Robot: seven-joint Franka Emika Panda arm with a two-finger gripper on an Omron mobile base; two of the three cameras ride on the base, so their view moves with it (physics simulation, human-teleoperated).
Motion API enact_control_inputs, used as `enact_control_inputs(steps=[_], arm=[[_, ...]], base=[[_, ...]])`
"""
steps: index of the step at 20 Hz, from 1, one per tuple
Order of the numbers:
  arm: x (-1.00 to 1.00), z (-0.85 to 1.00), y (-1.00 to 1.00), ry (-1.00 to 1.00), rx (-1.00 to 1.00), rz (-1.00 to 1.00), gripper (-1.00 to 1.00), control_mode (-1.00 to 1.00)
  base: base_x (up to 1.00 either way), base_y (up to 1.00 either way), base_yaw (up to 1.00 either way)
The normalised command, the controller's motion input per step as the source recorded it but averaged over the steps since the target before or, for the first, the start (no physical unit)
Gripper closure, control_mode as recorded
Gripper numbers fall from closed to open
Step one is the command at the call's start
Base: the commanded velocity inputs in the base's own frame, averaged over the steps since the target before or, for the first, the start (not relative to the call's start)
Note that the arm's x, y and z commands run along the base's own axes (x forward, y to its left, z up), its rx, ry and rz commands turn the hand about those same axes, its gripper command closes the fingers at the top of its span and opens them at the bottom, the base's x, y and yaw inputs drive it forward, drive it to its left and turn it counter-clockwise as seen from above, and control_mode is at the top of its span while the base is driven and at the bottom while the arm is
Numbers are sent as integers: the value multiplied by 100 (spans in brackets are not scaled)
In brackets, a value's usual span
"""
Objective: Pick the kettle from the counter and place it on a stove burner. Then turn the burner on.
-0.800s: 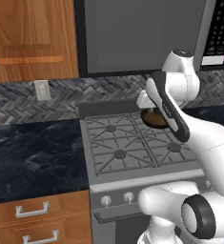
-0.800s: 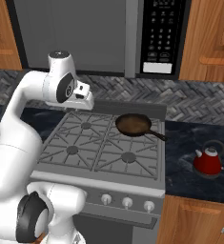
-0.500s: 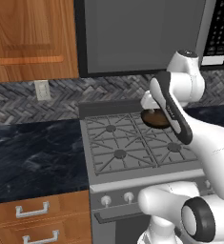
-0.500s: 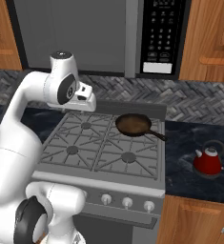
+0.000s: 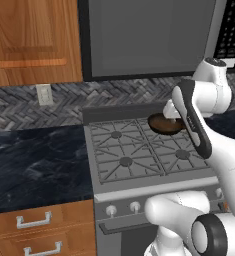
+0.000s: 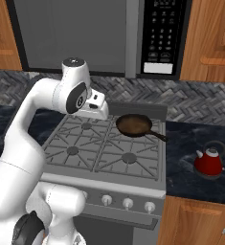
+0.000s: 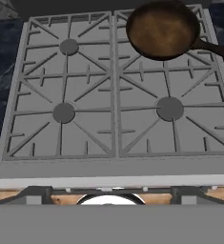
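Glossy red kettle (image 6: 209, 162) sits untouched on the counter (image 6: 196, 165); arm has shifted to the right; gripper's spread can't be told.

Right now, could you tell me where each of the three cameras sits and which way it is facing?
Left base view: behind the arm to its left, looking forward and down at the stove; white arm rises at right, partly covering the skillet.
Right base view: behind the arm to its right, same stove; arm rises at left, kettle on the counter at right.
Hand view: on the hand, looking down on the grates and skillet.
Shared: all three show the stove and skillet.
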Motion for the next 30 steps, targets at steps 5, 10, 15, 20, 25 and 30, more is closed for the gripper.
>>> enact_control_inputs(steps=[5, 10, 15, 20, 25, 30], arm=[[-5, -8, -44, 0, 0, -8, -100, -100], [0, -6, -48, 0, 0, -12, -100, -100], [0, -6, -52, 0, 0, -14, -100, -100], [0, -7, -64, 0, 0, -15, -100, -100], [0, -7, -52, 0, 0, -14, -100, -100], [1, -19, -41, 0, 0, -36, -100, -100]], base=[[0, 0, 0], [0, 0, 0], [0, 0, 0], [0, 0, 0], [0, 0, 0], [0, 0, 0]])
